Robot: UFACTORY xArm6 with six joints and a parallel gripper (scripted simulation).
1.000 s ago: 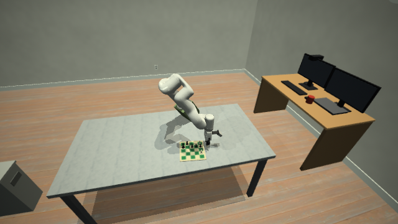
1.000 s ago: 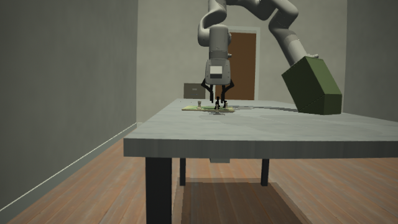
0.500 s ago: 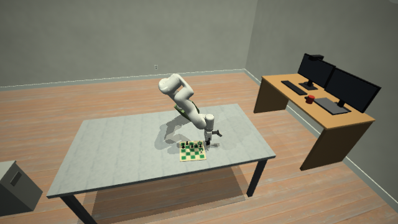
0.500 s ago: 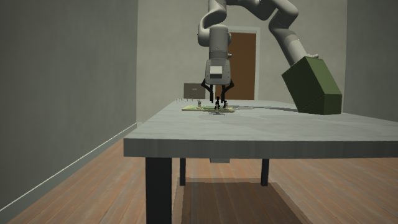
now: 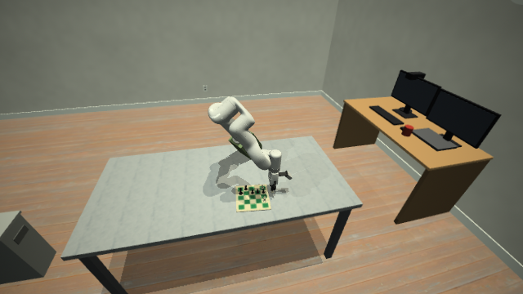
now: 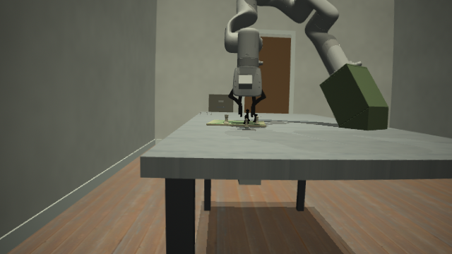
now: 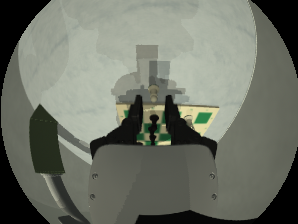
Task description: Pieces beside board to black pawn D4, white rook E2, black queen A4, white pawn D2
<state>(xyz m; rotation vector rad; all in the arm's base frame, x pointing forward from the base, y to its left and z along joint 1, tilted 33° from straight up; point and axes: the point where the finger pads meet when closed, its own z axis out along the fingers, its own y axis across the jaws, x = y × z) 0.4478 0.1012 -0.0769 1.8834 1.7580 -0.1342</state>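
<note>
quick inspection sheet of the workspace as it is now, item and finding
surface: grey table, chessboard near its front edge
job's things: black and light pieces on the board; squares too small to read
clutter: tilted green block at the arm's foot
end effector: open, fingers low either side of a black piece by the board's corner
cables: nothing seen
surroundings: desk with two monitors, red mug; brown door; grey cabinet
</note>
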